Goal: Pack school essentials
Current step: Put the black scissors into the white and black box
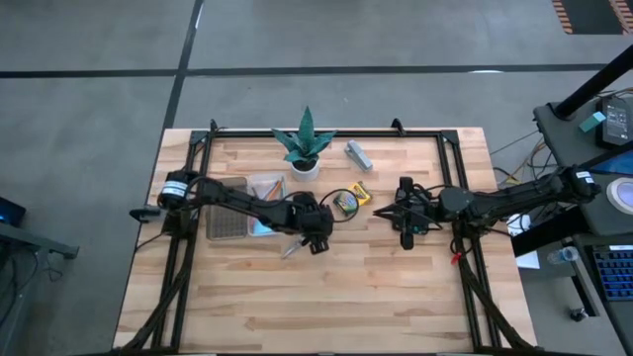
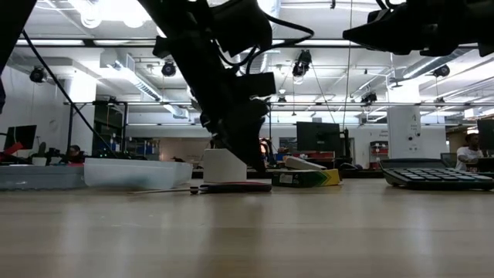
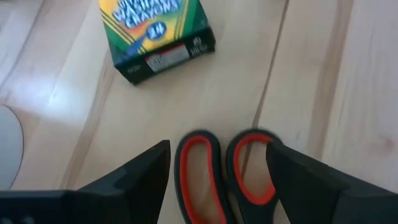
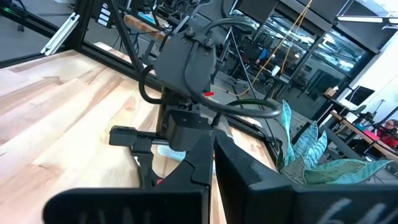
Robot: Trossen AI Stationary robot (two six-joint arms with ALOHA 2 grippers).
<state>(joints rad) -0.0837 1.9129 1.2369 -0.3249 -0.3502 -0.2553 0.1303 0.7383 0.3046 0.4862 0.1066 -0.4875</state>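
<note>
The red-and-black scissors [image 3: 199,171] lie flat on the wood, their blades [image 1: 291,250] poking out toward the table's near side. My left gripper [image 3: 219,149] is open and low over them [image 1: 316,235], one finger on either side of the two handle loops. The yellow-green crayon box [image 3: 158,37] lies just beyond, toward the right [image 1: 349,201]. A light-blue notepad [image 1: 263,226] sits in a clear tray [image 1: 229,220]. My right gripper [image 4: 214,155] is shut and hovers above the table right of centre [image 1: 401,218]. My left gripper straddles the scissors' handle loops [image 3: 252,168] from above, pointing down. Whether either finger [image 3: 298,177] touches them I cannot tell. The scissors lie flat on the table.
A green plant in a white pot [image 1: 305,150] stands near the far edge, with a grey oblong object [image 1: 358,154] to its right. In the low view a dark keyed device [image 2: 436,176] lies at the right. Bare wood fills the table's near half [image 1: 326,307].
</note>
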